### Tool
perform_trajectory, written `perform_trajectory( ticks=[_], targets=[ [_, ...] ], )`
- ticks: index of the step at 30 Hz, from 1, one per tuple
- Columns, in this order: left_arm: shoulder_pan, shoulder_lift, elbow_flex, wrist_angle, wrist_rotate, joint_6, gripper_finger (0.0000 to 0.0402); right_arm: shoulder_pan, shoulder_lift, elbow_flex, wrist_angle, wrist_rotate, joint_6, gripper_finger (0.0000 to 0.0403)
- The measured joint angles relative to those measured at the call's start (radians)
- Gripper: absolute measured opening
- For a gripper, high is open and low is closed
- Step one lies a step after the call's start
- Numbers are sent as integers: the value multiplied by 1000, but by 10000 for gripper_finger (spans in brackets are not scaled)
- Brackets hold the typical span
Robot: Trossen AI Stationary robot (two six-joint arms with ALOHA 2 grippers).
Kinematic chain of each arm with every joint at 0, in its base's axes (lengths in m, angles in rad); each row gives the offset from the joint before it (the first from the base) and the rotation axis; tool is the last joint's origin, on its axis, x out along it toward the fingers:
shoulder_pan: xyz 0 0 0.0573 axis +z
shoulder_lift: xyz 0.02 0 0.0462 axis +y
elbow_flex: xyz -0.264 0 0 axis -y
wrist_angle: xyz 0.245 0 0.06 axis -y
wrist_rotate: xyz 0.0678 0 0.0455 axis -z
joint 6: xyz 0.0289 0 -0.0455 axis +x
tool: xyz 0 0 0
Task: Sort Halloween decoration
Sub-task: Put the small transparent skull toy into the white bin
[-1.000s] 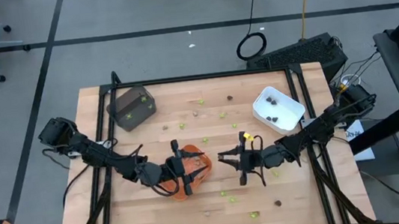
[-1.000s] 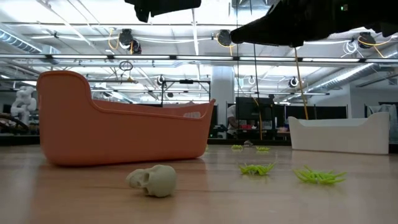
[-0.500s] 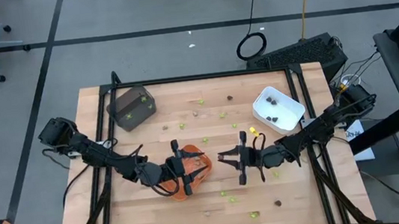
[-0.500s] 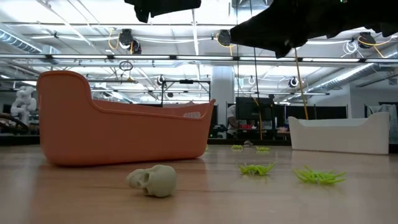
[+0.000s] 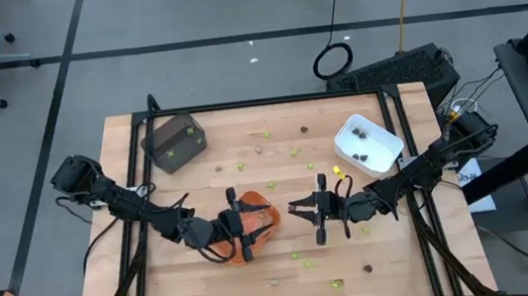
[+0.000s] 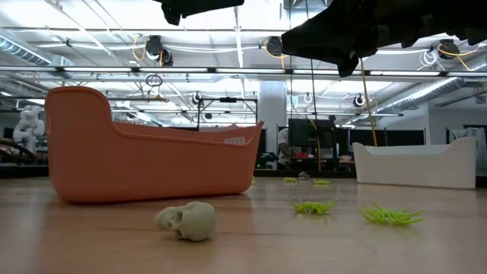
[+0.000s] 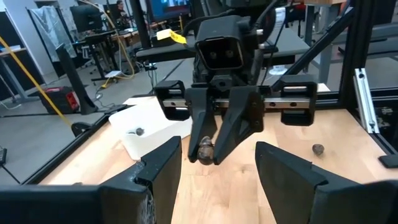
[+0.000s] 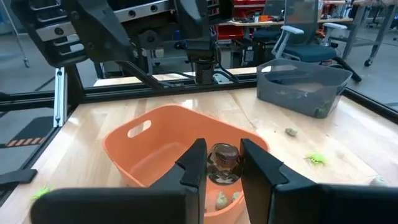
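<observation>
While the right gripper point(image 8: 222, 171) hangs at table centre, jaws clamped on a dark brown piece point(image 8: 222, 163), it should swing toward two o'clock and release over the glossy white tray point(image 5: 368, 144), which holds brown bits. Left gripper point(image 5: 245, 232) hovers over the rounded, smooth orange tray point(image 8: 180, 146), jaws apart. Spiky lime pieces point(image 6: 389, 215) and a matte tan skull point(image 6: 187, 221) lie scattered on the table.

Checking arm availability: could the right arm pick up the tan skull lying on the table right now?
Probably not yet: the right gripper fingers are shut on a dark brown piece near the orange tray. The skull itself lies unobstructed.
</observation>
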Motion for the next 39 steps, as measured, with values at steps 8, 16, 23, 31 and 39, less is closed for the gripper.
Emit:
perform_trajectory(
  ticks=[8, 16, 23, 31, 39],
  targets=[
    [-13, 0, 1, -15, 0, -1, 209, 3, 0, 0, -9, 0, -146, 53],
    [-19, 0, 1, -60, 181, 1, 209, 3, -42, 0, -122, 28, -280, 53],
    [-12, 0, 1, -97, 184, 14, 209, -3, -174, 0, -383, 113, -300, 53],
    [3, 1, 1, -106, 184, 41, 209, -68, -358, 0, -635, 114, -260, 53],
    [28, 1, 1, -110, 182, 47, 209, -222, -531, 0, -895, 107, -246, 53]
  ],
)
